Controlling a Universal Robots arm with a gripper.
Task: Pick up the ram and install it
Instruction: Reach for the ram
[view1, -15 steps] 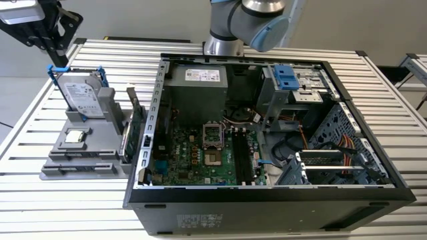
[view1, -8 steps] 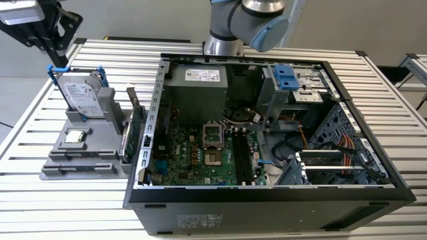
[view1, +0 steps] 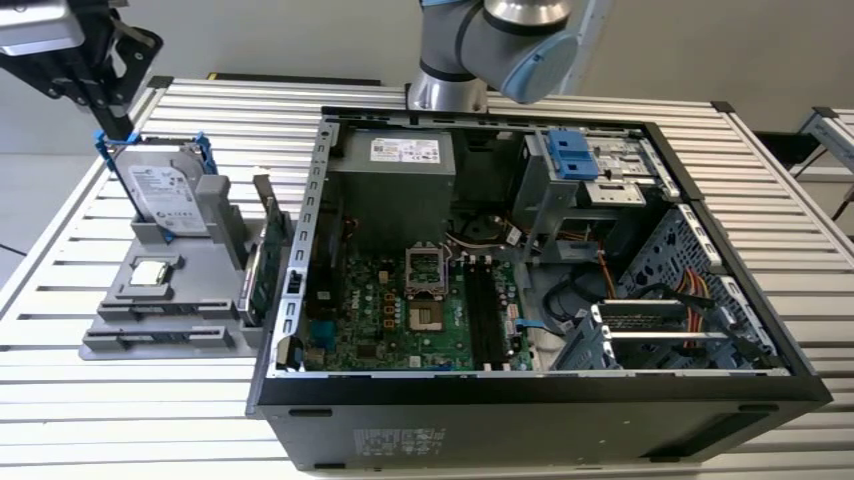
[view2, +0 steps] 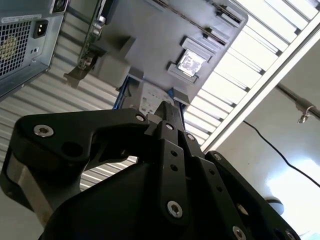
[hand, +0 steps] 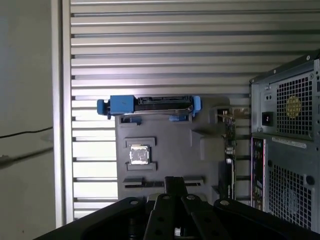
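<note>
Hanging fingers-down over the hard drive (view1: 167, 195), the gripper (view1: 120, 125) is closed on nothing. The ram (view1: 254, 285) stands on edge in the gray holder (view1: 160, 330), its long side pointing toward the computer case (view1: 534, 420).

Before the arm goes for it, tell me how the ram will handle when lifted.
The ram stands on its long edge in the gray holder, so it is probably stiff, not floppy. It looks thin, so likely light and apt to tip once free. Its bare green board is probably fragile.
</note>
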